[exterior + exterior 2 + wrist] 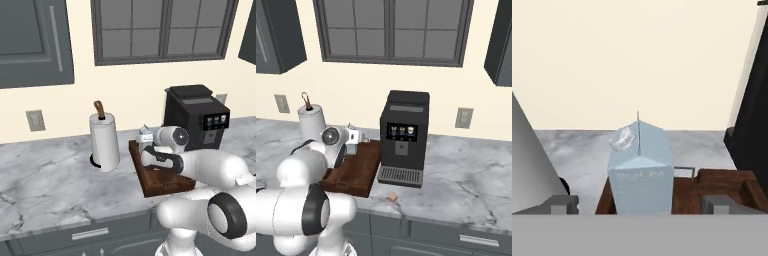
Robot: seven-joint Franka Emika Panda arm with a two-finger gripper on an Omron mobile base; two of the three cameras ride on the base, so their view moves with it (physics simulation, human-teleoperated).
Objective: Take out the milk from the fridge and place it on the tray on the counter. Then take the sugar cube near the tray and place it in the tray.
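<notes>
Nearest to you, the arm's white elbow is bulking across the foreground of both base views, reaching toward the tray (150, 186). In the hand view the gripper (641, 204) is standing spread wide, one grey fingertip (561, 204) left and one right of the milk (641, 170), each clear of the carton's sides, so it is gripping nothing. The pale blue carton is standing upright at the far end of the dark brown wooden tray, gabled top up.

The tray is lying on the marble counter (45, 180), between the paper towel roll (104, 141) to its left and the black coffee machine (403, 137) to its right; in the right base view the tray's right edge is sitting just beside the machine's drip grate. The sugar cube (392, 198) is resting on the counter near its front edge, in front of the coffee machine, apart from the tray's near right corner.
</notes>
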